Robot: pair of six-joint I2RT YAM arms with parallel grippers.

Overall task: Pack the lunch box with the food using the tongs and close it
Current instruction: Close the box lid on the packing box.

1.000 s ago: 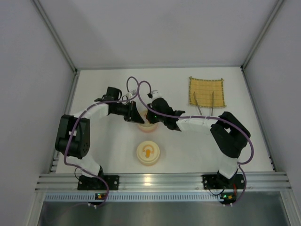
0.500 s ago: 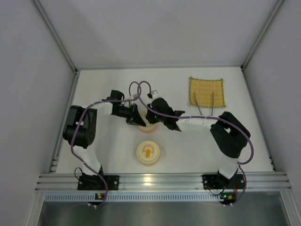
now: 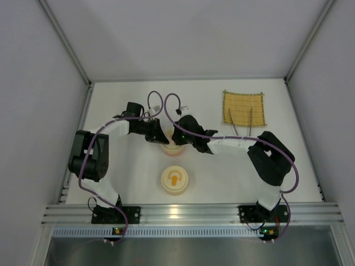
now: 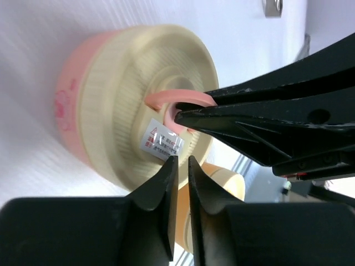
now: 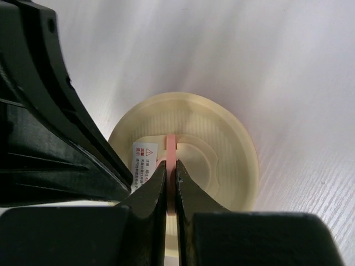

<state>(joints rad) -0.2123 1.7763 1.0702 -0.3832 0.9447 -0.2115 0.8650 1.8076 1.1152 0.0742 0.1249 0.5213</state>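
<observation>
**Thin pink handle, light plastic top**

The lunch box stands on the table between the two arms: a pink bowl capped by the cream top. It is likely light, stiff, smooth plastic, so it could slide or tip under a sideways pull. The sound hold is the arched pink handle at the top's centre, lifted straight. The right jaws are clamped on that handle, the right arm stretched in low. The left jaws are slightly open on nothing, tips just inside the top's rim, the left arm bent inward. A second capped bowl with an orange handle sits nearer the bases; the tongs lie on the mat, well apart
</observation>
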